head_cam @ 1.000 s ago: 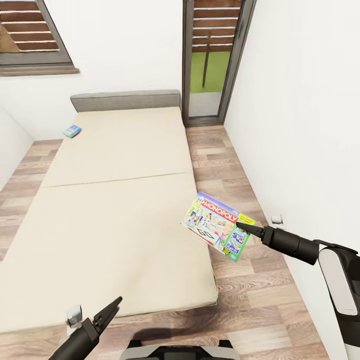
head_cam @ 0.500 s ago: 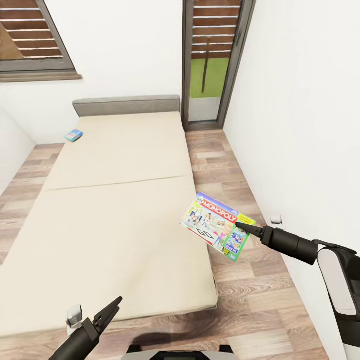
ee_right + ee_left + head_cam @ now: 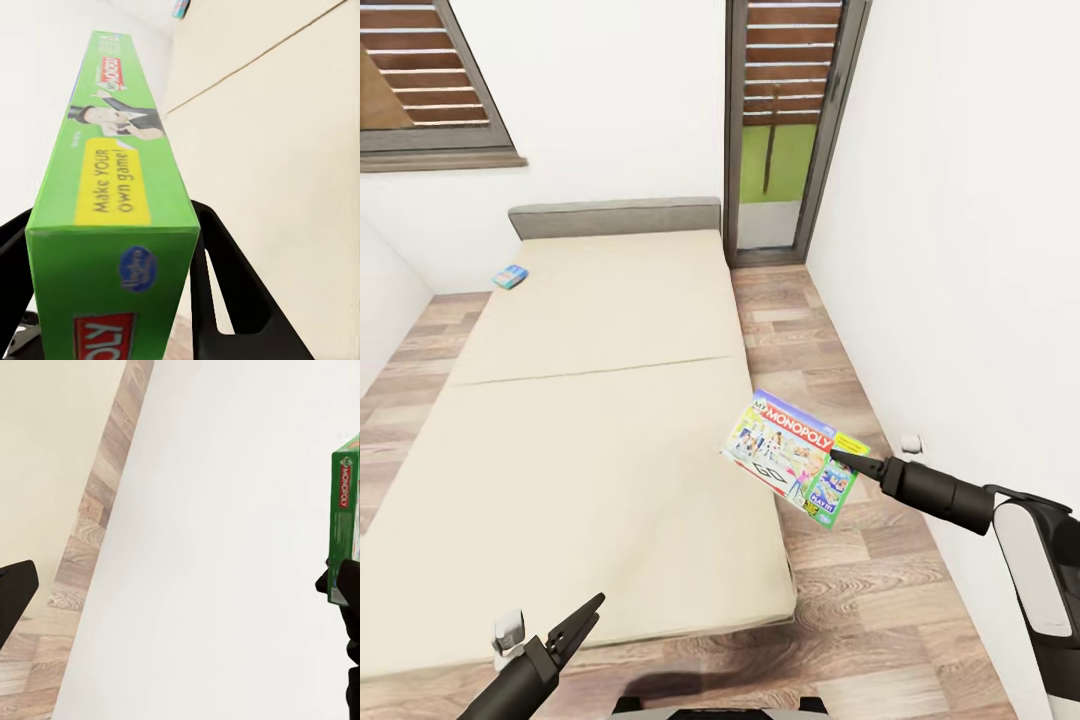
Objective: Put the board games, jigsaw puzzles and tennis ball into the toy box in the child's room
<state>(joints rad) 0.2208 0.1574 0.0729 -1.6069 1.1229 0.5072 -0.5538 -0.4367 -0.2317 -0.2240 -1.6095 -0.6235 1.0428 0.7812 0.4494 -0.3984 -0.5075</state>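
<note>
The right gripper (image 3: 840, 460) is clamped on a corner of the flat green Monopoly board game box (image 3: 792, 455), held in the air just off the edge of the low beige bed (image 3: 590, 420). A small blue boxed game (image 3: 510, 276) lies near the grey headboard (image 3: 615, 216). The left gripper (image 3: 582, 618) hangs empty, fingers spread apart

Even, bright light is filling the room, washing the white wall (image 3: 960, 200) almost featureless. A soft shadow is lying on the floor (image 3: 830, 620) under the bed (image 3: 590, 420). The box (image 3: 112, 225) is blurring close to the wrist camera.
</note>
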